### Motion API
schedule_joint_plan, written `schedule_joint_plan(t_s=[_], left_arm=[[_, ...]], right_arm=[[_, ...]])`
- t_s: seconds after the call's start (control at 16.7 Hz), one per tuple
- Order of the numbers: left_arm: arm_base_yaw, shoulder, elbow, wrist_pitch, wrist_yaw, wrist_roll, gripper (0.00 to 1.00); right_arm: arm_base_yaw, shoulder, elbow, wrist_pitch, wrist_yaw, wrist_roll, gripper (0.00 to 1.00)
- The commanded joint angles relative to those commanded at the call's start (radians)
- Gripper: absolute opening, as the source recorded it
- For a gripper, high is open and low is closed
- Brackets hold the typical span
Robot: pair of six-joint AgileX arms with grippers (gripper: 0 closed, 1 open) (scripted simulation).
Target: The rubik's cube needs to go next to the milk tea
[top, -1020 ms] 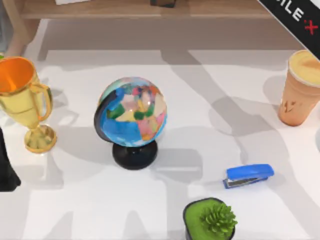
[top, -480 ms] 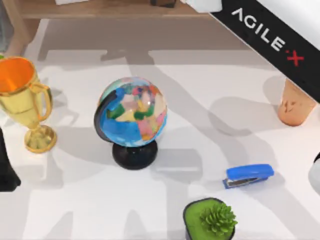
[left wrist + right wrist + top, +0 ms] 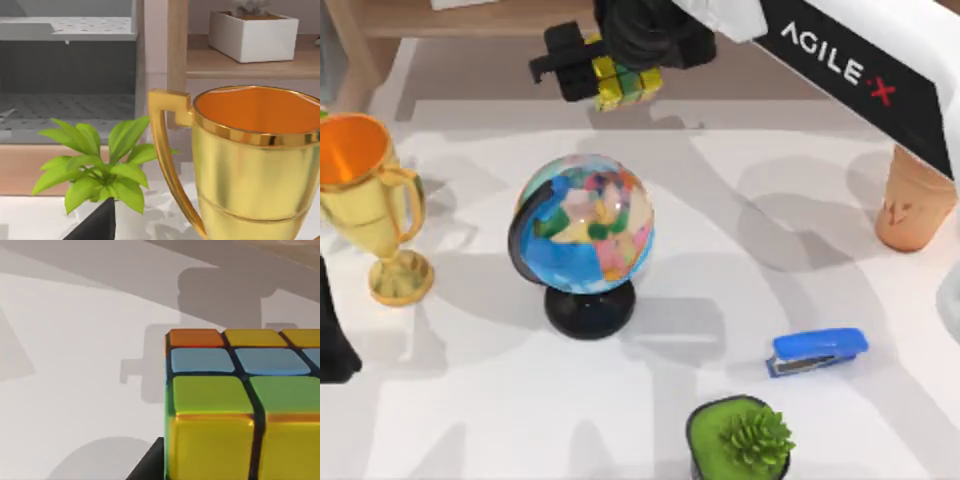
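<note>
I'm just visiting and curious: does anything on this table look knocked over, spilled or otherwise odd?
Nothing is toppled or spilled. The globe, trophy, stapler, potted succulent and milk tea all sit normally. The one oddity is the rubik's cube, held above the table's far edge in the right tool.

White table (image 3: 770, 160), trophy (image 3: 365, 200), globe (image 3: 583, 235), milk tea (image 3: 915, 205), stapler (image 3: 817, 350), potted succulent (image 3: 740, 438).

The rubik's cube (image 3: 623, 80) is showing yellow, green, orange and blue squares split by dark grid lines. The milk tea (image 3: 912, 205) is showing an orange-tan side with small dark marks. The globe (image 3: 583, 223) is wearing blue seas and patchwork multicoloured lands on a black base. The trophy (image 3: 365, 195) is shining gold, orange inside. The stapler (image 3: 817, 350) is showing blue. The table (image 3: 470, 400) is showing white.
</note>
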Motion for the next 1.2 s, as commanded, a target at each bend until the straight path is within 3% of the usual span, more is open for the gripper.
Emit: schedule_joint_plan(t_s=[0.48,1.2], left_arm=[[0.000,0.000,0.000,0.000,0.000,0.000,1.00],[0.000,0.000,0.000,0.000,0.000,0.000,1.00]], right_arm=[[-0.259,0.051,-0.134,-0.365,-0.273,0.163,0.00],[-0.258,0.066,-0.140,-0.342,-0.325,0.168,0.00]])
